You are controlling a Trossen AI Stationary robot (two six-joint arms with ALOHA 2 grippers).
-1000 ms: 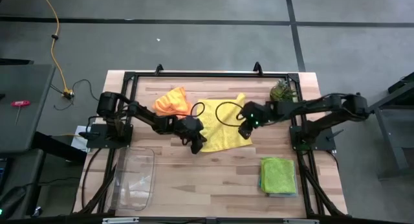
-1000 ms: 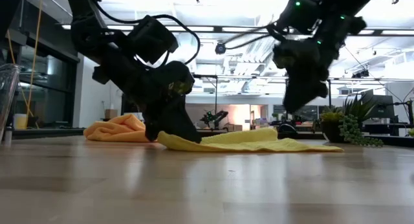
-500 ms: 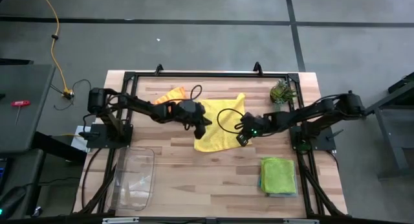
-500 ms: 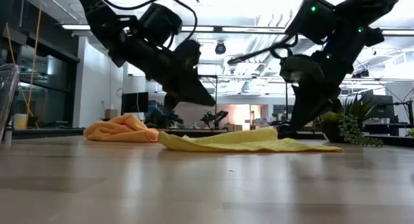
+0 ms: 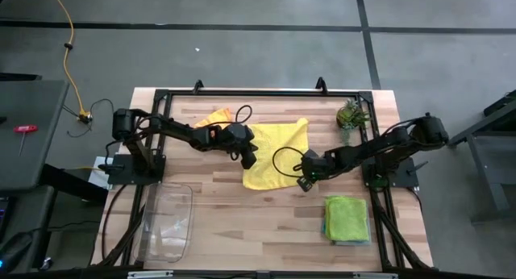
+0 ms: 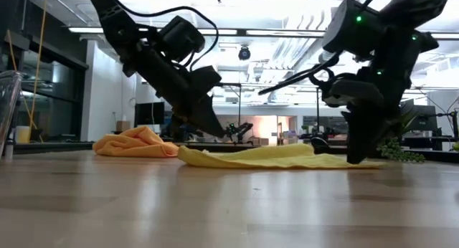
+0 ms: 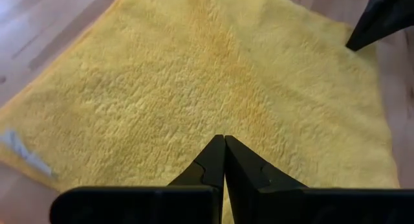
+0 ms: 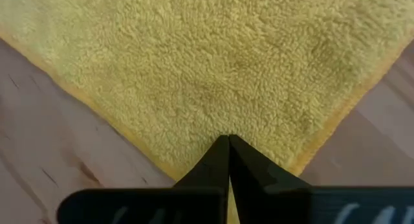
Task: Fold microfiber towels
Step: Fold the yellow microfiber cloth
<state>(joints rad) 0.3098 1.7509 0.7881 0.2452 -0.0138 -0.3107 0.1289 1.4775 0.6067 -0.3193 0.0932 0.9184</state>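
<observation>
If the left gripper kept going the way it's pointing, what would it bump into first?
Most likely the yellow towel. The left gripper, shut, points down at the cloth's middle, with nothing between them. How far above it sits is hard to tell.

The spread towel (image 5: 274, 154) is yellow, the bunched one (image 5: 211, 118) orange. A lime green towel (image 5: 347, 216) tops the stack; the desk (image 5: 266, 222) is pale striped wood.

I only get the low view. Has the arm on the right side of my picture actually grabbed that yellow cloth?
Observer: Yes. The right wrist view shows the right gripper's fingers shut on a corner of the yellow towel.
Operator: And the other arm?
Observer: The left gripper's fingers are shut on nothing, above the towel.
Operator: Any finished ones?
Observer: The high view shows a folded stack, lime green towel on top.
</observation>
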